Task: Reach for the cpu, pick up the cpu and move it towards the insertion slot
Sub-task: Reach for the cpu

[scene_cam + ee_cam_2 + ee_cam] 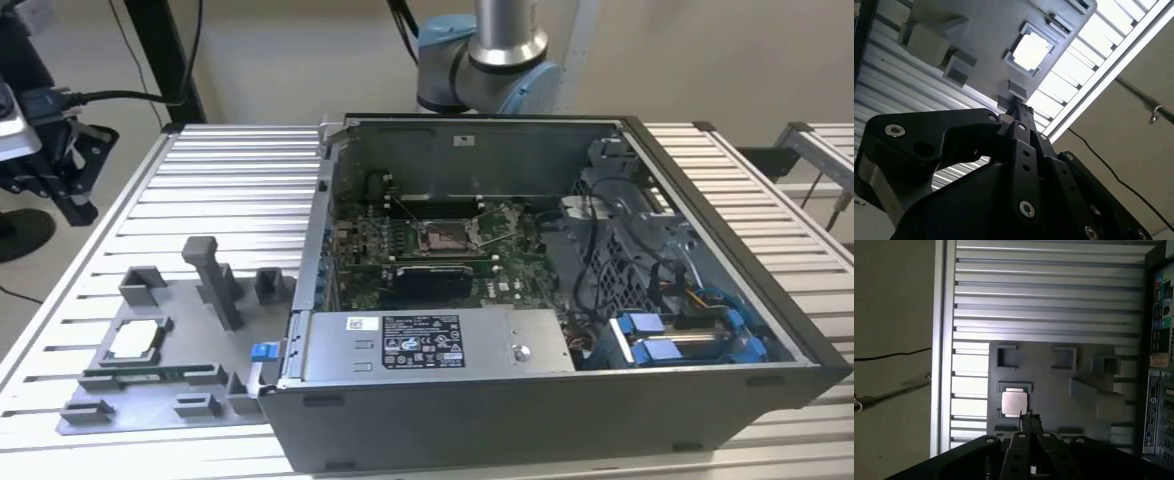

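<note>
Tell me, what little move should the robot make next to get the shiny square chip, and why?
Probably lower the gripper toward the cpu. The cpu lies flat and untouched in its pocket on the grey holder, and the gripper hangs above and apart from it, its tip just beside the chip in the first wrist view.

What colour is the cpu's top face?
Small flat square cpu: pale silvery-white metal top, darker thin rim. Shows best in the first wrist view.

Silvery-white cpu (135,341), grey fixture tray (194,352), ribbed silver table (227,190), green motherboard (514,270), black fingers (1025,424)
</note>
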Controlling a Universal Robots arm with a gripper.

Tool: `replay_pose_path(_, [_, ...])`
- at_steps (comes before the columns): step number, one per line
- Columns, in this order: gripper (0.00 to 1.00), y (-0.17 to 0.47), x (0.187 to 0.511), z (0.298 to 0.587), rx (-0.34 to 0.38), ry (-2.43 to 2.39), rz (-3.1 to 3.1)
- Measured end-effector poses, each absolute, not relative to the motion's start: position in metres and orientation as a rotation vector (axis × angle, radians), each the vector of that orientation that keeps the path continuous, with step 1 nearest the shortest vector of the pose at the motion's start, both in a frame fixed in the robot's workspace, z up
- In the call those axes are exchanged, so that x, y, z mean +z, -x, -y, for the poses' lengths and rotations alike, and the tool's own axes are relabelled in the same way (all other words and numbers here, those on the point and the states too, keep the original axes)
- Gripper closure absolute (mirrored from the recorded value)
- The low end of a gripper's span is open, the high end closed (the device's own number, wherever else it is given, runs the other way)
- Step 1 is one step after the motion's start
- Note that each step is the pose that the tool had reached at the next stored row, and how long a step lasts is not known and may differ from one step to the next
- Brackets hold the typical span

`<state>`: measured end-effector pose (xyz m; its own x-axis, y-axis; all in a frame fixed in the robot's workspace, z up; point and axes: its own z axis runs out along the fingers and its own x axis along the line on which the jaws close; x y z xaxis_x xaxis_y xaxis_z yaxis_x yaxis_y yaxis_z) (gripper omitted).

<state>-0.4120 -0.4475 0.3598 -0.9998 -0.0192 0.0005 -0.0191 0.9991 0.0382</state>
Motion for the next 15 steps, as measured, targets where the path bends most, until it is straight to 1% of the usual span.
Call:
replay_pose_path(4, [1.0,0.4151,0.3587,0.4536,-0.06,-0.03,3.14])
replay_pose_path(12, [1.0,0.4152,0.3585,0.4536,-0.06,-0.03,3.14])
replay_pose_path(13, [0.0,0.4152,0.3585,0.4536,-0.06,-0.03,3.14])
replay_pose_path(15, [0.0,0.4152,0.3585,0.4536,-0.06,-0.03,3.14])
